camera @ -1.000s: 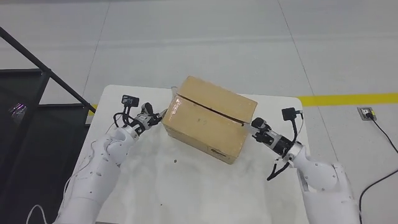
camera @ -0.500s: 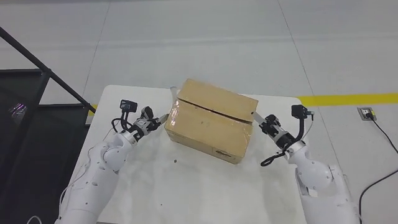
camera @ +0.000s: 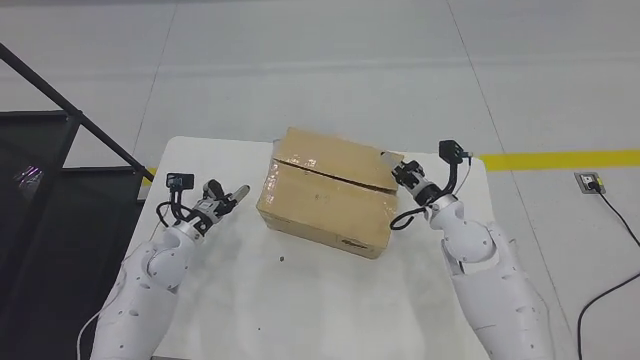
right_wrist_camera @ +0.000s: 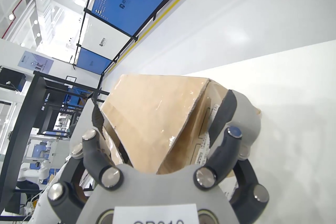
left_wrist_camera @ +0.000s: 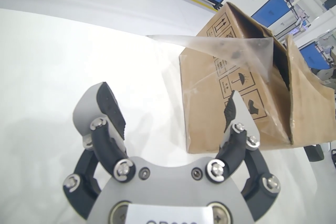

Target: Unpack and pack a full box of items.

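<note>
The box (camera: 330, 200) is plain tan-brown cardboard with black handling symbols — its tape (left_wrist_camera: 228, 43) clear and glossy. The counter (camera: 300, 300) is white. The left tool (left_wrist_camera: 169, 91) and right tool (right_wrist_camera: 162, 104) are silver-grey, black-padded.

Right tool (right_wrist_camera: 162, 102) spread — straddling box (right_wrist_camera: 147, 114) flap.

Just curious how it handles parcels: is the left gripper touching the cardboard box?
Apart. The top view shows bare table between the left gripper and the cardboard box; in the left wrist view the box sits beyond its open fingers.
</note>
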Controlling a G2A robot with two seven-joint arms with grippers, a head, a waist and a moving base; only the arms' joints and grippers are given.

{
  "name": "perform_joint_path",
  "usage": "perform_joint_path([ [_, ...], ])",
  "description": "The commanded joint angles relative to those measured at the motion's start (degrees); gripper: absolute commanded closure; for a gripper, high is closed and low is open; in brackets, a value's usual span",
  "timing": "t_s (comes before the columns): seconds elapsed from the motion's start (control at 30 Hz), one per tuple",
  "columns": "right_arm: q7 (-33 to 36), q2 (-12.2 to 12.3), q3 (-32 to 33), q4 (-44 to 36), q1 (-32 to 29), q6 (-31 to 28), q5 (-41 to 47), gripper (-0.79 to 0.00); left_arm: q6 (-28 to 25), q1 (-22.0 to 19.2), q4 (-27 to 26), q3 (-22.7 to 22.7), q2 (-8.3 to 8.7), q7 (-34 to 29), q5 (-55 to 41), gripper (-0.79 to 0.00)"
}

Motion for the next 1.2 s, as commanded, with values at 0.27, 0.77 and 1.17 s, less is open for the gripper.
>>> perform_joint_path([
  [0.27,-0.7,0.0,-2.0,1.2,1.5,-2.8,0.5,-0.785,4.6,1.0,-1.5,0.2,0.01,0.6,0.5,-0.785],
  [0.77,9.3,3.0,6.1,-11.0,-8.9,-14.7,6.9,-0.785,4.7,2.6,-4.3,2.9,-0.45,0.3,1.5,-0.785],
  [1.17,12.1,3.2,6.1,-8.7,-8.7,-15.7,14.9,-0.785,3.9,5.8,-8.8,3.4,-0.27,0.0,2.2,-0.785],
])
